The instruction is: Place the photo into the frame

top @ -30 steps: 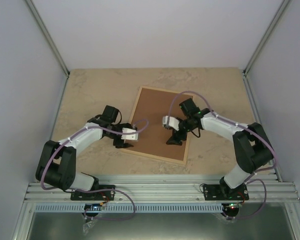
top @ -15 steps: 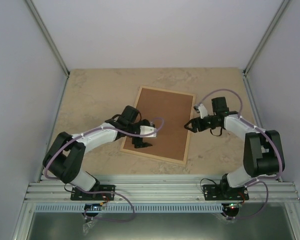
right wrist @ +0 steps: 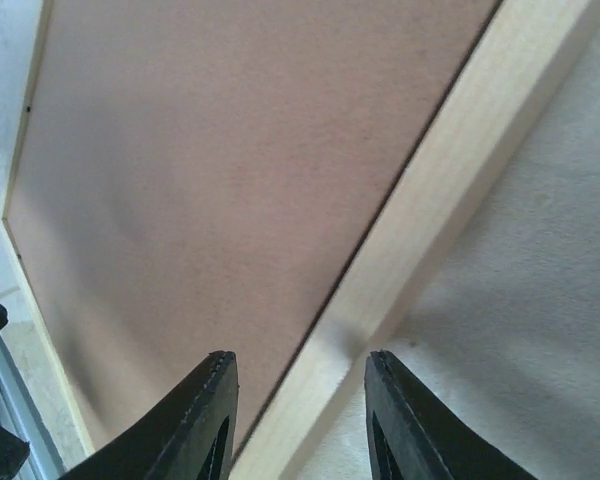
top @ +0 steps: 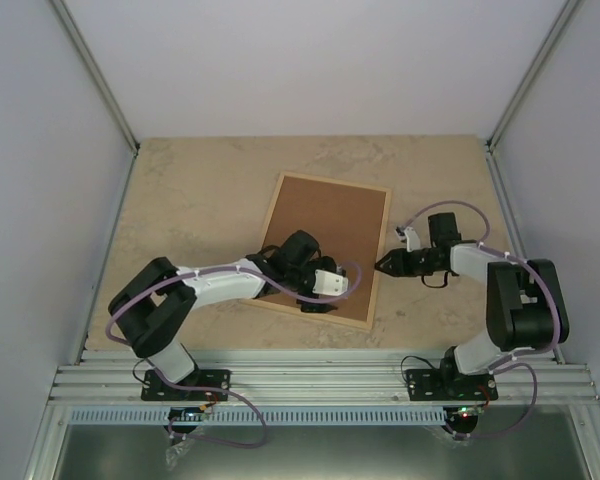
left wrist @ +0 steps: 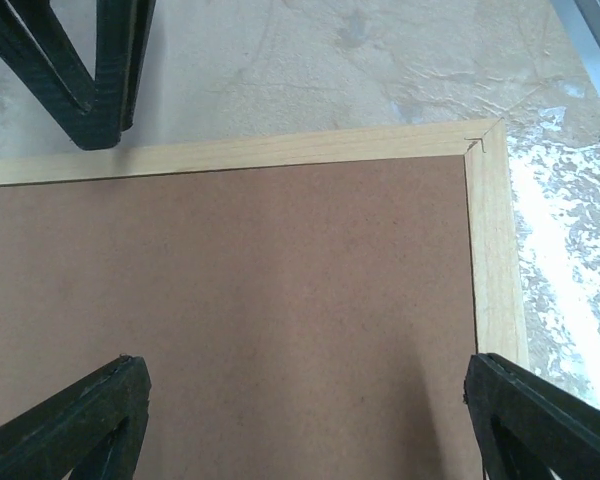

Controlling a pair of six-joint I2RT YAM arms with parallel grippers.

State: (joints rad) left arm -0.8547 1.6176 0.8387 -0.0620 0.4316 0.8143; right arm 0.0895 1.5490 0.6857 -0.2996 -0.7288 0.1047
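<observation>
One brown backing panel [top: 330,225] covering frame [left wrist: 495,260], beige table [top: 200,190]

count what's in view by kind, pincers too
light wooden frame: 1
brown fibreboard backing panel: 1
pincers: 2, left pincer and right pincer
total: 4

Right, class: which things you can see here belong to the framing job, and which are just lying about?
Job: frame; brown backing panel inside it; left gripper; right gripper. The photo shows in no view.
Lying about: no loose item visible, only the marbled table.
</observation>
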